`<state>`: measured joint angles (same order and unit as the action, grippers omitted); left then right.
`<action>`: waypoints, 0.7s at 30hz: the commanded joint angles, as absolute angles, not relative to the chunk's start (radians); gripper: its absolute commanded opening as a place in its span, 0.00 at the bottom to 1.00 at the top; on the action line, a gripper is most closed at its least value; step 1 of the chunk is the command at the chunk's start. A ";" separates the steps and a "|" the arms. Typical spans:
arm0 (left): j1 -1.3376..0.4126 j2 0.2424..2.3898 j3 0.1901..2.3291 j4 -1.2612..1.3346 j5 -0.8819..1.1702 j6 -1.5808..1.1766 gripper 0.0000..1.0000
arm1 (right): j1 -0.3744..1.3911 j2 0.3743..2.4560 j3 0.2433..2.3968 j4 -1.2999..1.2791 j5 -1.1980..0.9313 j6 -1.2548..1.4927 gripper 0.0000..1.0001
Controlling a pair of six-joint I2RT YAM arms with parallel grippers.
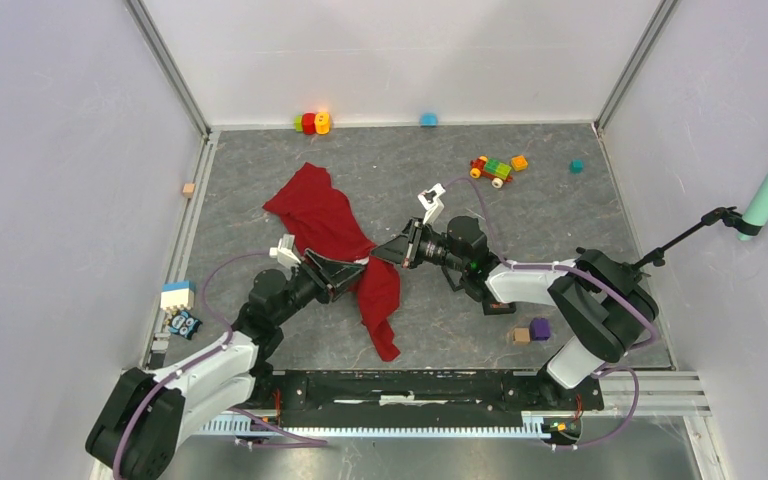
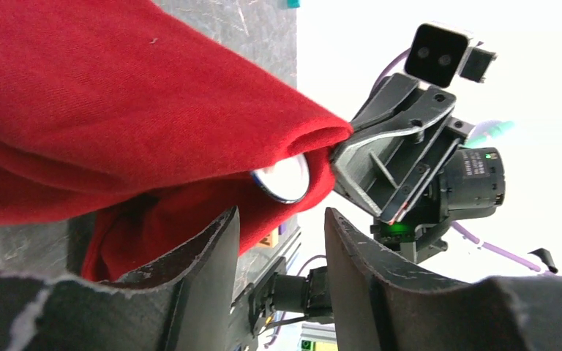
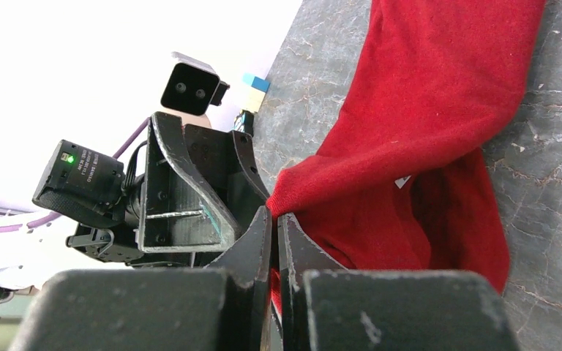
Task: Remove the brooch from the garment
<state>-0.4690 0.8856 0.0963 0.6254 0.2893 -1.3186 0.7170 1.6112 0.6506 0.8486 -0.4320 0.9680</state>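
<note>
The deep-red garment (image 1: 325, 220) lies crumpled on the grey table, with one fold lifted between my two grippers. The brooch (image 2: 282, 179) is a round white disc with a dark rim, pinned on that fold's underside. My right gripper (image 3: 274, 216) is shut on the garment (image 3: 410, 110), pinching the tip of the fold. My left gripper (image 2: 282, 238) is open, with nothing between its fingers (image 2: 208, 256); the brooch sits just beyond their tips. In the top view the left gripper (image 1: 345, 272) and right gripper (image 1: 388, 255) face each other closely.
A toy car (image 1: 492, 169), a teal cube (image 1: 576, 166) and red-yellow blocks (image 1: 310, 122) lie towards the back wall. Purple and tan blocks (image 1: 530, 331) sit by the right arm's base. A white-blue block (image 1: 177, 296) stands at the left edge.
</note>
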 commanded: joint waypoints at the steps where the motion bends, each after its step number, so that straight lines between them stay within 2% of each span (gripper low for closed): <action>1: -0.475 0.889 0.104 0.757 0.242 -1.390 0.51 | 0.711 1.580 0.676 0.893 -0.417 0.966 0.00; 5: -0.475 0.849 0.098 0.726 0.195 -1.387 0.40 | 0.711 1.582 0.667 0.911 -0.429 0.970 0.00; 14: -0.476 0.866 0.121 0.665 0.207 -1.346 0.37 | 0.714 1.570 0.622 0.949 -0.432 0.986 0.00; 17: -0.476 0.908 0.133 0.672 0.227 -1.338 0.31 | 0.719 1.572 0.618 0.954 -0.433 0.988 0.00; 21: -0.477 0.934 0.146 0.685 0.239 -1.314 0.18 | 0.723 1.570 0.613 0.953 -0.436 0.987 0.00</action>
